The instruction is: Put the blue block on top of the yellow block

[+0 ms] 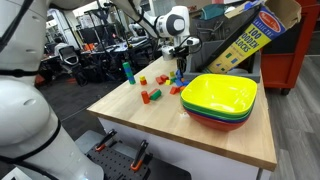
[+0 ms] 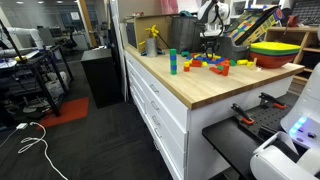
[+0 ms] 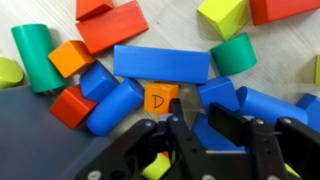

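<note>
In the wrist view my gripper (image 3: 203, 112) is low over a heap of toy blocks. Its two fingers are drawn in on either side of a small blue block (image 3: 212, 98) and are partly open. Other blue pieces crowd round it. A yellow block (image 3: 156, 166) shows only in part beneath the gripper's body. A yellow-green block (image 3: 222, 15) lies at the far edge. In both exterior views the gripper (image 1: 180, 68) (image 2: 212, 52) is down in the pile, and the small blue block is too small to make out there.
An orange block marked D (image 3: 160, 98), a long blue block (image 3: 160, 62), red blocks (image 3: 110, 25) and green cylinders (image 3: 235, 52) surround the gripper. Stacked bowls (image 1: 222, 96) (image 2: 276, 50) stand beside the pile. A stack of green and blue blocks (image 1: 127, 71) (image 2: 172, 62) stands apart. A cardboard box (image 1: 250, 35) is behind.
</note>
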You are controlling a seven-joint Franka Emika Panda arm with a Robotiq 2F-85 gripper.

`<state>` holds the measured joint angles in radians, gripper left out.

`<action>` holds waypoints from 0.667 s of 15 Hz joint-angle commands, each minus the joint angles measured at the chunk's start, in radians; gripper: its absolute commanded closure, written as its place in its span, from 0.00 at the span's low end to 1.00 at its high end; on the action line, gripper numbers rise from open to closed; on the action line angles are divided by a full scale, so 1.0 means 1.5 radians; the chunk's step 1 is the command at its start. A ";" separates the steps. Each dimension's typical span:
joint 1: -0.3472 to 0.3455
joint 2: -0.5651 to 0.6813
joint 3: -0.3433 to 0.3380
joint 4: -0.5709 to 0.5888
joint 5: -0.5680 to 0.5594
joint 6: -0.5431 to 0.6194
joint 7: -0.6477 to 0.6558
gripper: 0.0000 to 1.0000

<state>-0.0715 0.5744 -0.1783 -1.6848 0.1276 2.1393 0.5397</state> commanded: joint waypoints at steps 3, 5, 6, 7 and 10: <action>0.005 -0.056 0.006 -0.067 0.006 0.017 -0.007 0.16; 0.005 -0.060 0.012 -0.077 0.010 0.017 -0.008 0.03; 0.005 -0.060 0.015 -0.079 0.013 0.018 -0.010 0.00; 0.007 -0.058 0.017 -0.080 0.014 0.017 -0.009 0.00; 0.014 -0.054 0.021 -0.075 0.021 0.011 0.010 0.00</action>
<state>-0.0575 0.5228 -0.1523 -1.7659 0.1374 2.1421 0.5384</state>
